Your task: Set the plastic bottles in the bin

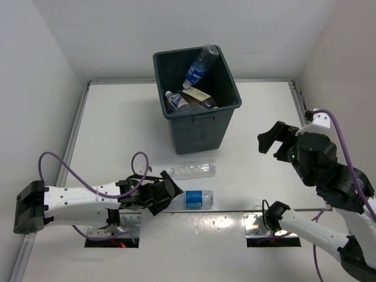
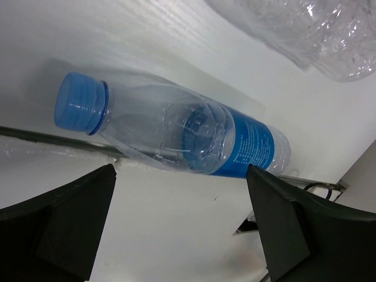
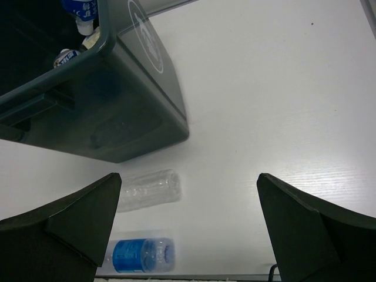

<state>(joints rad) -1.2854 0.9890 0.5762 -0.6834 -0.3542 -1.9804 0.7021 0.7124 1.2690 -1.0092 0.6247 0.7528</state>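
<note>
The left arm stretches low over the table, the left gripper spread wide and empty at the cap end of a blue-labelled bottle. A clear bottle lies just beyond. The right arm is raised beside the bin, the right gripper released.

Bin dark grey-green; bottle clear, blue-capped, blue-labelled; table white.

Probably a robotics lab cell. Plain white panels box in a white table with cabled robot arms bolted on.
</note>
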